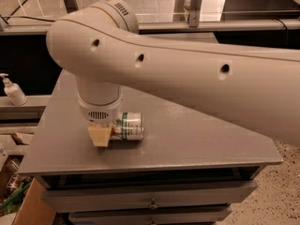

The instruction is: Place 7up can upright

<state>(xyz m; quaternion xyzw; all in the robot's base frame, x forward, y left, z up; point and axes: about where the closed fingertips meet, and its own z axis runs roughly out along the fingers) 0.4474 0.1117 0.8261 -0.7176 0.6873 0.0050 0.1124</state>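
1. In the single camera view, we see the robot's big white arm (197, 78) sweep in from the right edge of the frame. It crosses the upper middle and bends downward at left of centre.
2. The hand (101, 135) hangs from that bend, pointing straight down at the grey table (197, 135). It sits left of centre in the lower half of the frame, and its tan tip reaches right down to the tabletop.
3. The 7up can (127, 126) lies on its side on the table, not upright, with its long axis running left to right across the frame. Its left end is tucked against the tan tip of the hand, and its right end points toward the middle of the table.
4. We cannot tell whether the hand is open or closed, or whether it grips the can, because the wrist above hides that part.
5. Below the table's front edge, at the bottom of the frame, we see grey drawers (150, 201) with small knobs.
6. At the left edge, a white pump bottle (13, 91) stands on a lower ledge, well apart from the can.
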